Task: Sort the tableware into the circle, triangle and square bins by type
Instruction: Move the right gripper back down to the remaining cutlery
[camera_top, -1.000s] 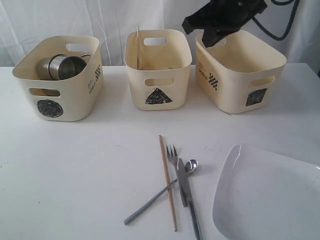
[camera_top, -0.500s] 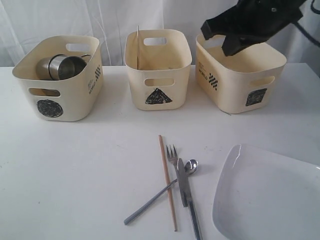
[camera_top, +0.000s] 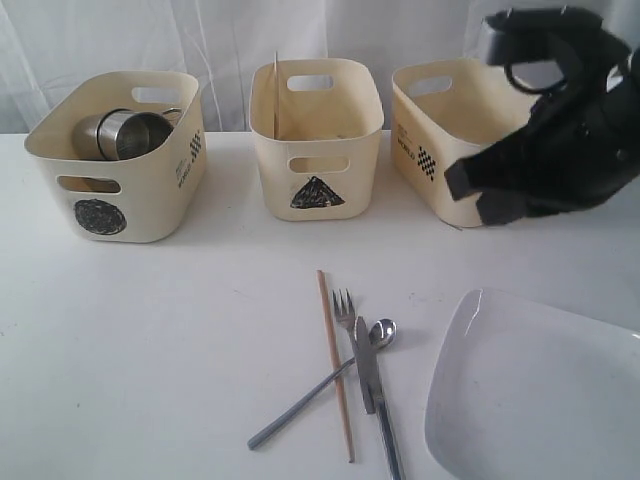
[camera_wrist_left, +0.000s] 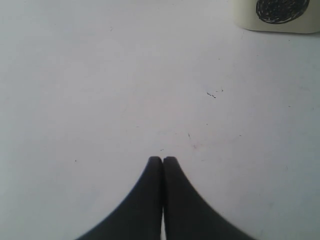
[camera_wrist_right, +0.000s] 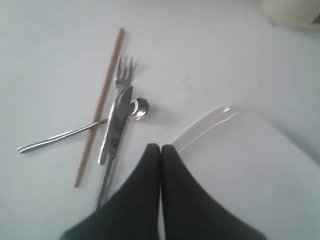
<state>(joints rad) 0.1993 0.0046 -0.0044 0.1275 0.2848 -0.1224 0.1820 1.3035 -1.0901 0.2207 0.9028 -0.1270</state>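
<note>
I'd put the job at partway; the circle bin (camera_top: 140, 205) on the far left holds a steel mug (camera_top: 128, 133) lying on its side, with more steel behind it that I can't make out; the triangle bin (camera_top: 318, 160) in the middle has one chopstick (camera_top: 277, 95) standing against its left wall; the square bin (camera_top: 440, 135) on the far right shows only bare wall inside, though my right arm hides part of it.

Left to sort, all near on the counter (camera_top: 150, 350): a second chopstick (camera_top: 335, 370), a fork (camera_top: 345, 305), a knife (camera_top: 364, 365), a spoon (camera_top: 384, 333) and the plate (camera_top: 530, 390); I see no bowls anywhere, so I can't say where they are.

The cutlery lies in a loose pile near centre; the second chopstick is pale wood and lies straight, near to far; the spoon's handle crosses it and runs off to the near left; the knife lies over the fork's handle, with the spoon's bowl just right of the blade; all three are bright steel. The plate is white, glossy and square-cornered, just right of the pile and cut off by the frame.

The left fingers (camera_wrist_left: 156, 167) are clenched on nothing, over bare counter near the circle bin; the right fingers (camera_wrist_right: 152, 157) are also clenched and empty, up in the air between the cutlery and the plate's corner.
</note>
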